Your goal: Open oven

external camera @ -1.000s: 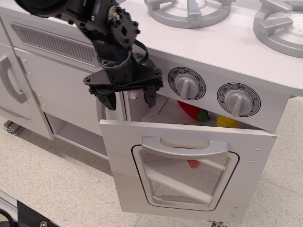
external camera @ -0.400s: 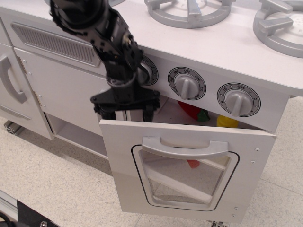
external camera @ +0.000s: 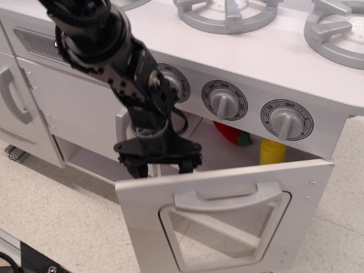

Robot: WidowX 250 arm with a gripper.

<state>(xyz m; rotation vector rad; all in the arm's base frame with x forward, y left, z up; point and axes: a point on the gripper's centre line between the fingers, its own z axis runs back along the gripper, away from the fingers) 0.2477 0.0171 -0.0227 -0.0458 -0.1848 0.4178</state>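
Observation:
The white oven door [external camera: 222, 227] with a rounded clear window and a wide grey bar handle [external camera: 230, 197] hangs part-way open, swung outward at its left side. Three grey dials [external camera: 224, 102] sit above it. My black gripper [external camera: 161, 166] points down just behind the door's top left edge, fingers spread apart and holding nothing; the fingertips [external camera: 185, 166] rest at or just behind the door's top edge. Inside the oven I see a red item [external camera: 228, 133] and a yellow bottle [external camera: 273, 151].
A plain white cupboard door with a curved vertical handle [external camera: 12, 96] stands at the left. Grey stove burners [external camera: 227, 12] sit on the white counter above. The tiled floor [external camera: 57, 216] lies below, and a metal frame corner [external camera: 23, 259] shows at the bottom left.
My gripper has moved down and slightly right onto the door's top edge. The door has swung further outward, showing more of the oven's inside.

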